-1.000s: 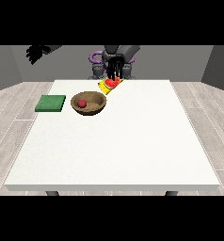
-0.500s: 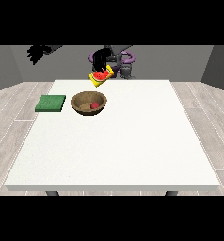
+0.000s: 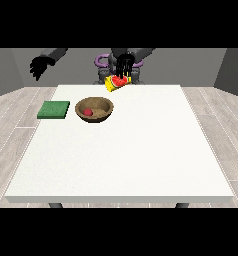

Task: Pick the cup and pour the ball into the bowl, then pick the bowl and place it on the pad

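White table over a grey plank floor. Green pad near its left edge; wooden bowl just beside it, red ball inside. Hand at centre has its fingers curled around the tilted yellow cup, raised over the far edge. Hand at the view's left hangs relaxed, holding nothing.

The robot hand at the view's centre covers the cup's upper part; the robot's torso sits mostly hidden behind it.
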You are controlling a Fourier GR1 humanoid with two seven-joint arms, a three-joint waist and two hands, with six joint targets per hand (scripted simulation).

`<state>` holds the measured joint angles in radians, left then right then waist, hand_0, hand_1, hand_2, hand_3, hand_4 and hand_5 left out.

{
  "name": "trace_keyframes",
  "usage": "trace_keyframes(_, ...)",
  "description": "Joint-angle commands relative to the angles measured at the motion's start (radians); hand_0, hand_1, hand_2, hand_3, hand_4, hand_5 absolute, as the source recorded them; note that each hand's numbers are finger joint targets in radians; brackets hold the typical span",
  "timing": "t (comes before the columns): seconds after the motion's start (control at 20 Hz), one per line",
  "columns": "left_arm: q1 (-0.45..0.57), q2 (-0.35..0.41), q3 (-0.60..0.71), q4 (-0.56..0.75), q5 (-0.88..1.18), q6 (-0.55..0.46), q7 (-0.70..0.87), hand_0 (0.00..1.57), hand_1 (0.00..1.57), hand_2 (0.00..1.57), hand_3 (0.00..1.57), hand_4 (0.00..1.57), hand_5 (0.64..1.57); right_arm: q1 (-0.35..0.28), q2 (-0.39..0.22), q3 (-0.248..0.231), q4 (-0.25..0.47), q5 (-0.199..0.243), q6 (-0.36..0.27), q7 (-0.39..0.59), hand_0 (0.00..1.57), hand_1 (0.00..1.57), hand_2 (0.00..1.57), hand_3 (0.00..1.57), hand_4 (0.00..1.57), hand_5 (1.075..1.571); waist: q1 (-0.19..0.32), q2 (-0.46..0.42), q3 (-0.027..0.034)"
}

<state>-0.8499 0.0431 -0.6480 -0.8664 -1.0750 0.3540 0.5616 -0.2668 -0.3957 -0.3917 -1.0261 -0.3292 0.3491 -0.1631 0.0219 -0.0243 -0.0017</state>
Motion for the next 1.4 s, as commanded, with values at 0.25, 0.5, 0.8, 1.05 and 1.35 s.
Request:
trace_keyframes(0.25,0.079,-0.042,0.319,-0.385,0.572,0.241,-0.216,0.00,0.00,0.00,0.00,0.70,1.556,-0.059,0.040,-0.003,0.001,-0.018,-0.046,0.015,0.00,0.00,0.00,0.00,0.70,1.569,0.087,0.182,-0.0180)
trace_keyframes(0.5,0.077,-0.043,0.471,-0.567,0.921,0.046,-0.320,0.00,0.00,0.00,0.00,0.00,1.454,-0.057,0.067,-0.034,-0.001,-0.022,-0.113,-0.014,0.00,0.00,0.00,0.00,0.62,1.571,0.196,0.231,-0.0116)
trace_keyframes(0.8,0.070,0.182,0.713,-0.617,1.265,-0.323,-0.363,0.00,0.00,0.00,0.00,0.26,1.491,-0.027,0.078,-0.081,0.006,-0.047,-0.152,-0.046,0.00,0.00,0.00,0.00,0.00,1.570,0.291,0.274,-0.0018)
trace_keyframes(1.05,0.067,0.350,0.890,-0.501,1.418,-0.511,-0.392,0.00,0.00,0.00,0.00,0.35,1.504,-0.082,0.124,-0.059,-0.013,-0.051,-0.201,-0.033,0.00,0.00,0.00,0.00,0.00,1.569,0.267,0.294,0.0002)
trace_keyframes(1.35,0.095,0.455,0.966,-0.489,1.477,-0.606,-0.386,0.00,0.00,0.00,0.00,0.28,1.508,-0.150,0.128,-0.037,0.156,-0.016,-0.169,-0.149,0.00,0.00,0.00,0.00,0.00,1.568,0.245,0.334,0.0022)
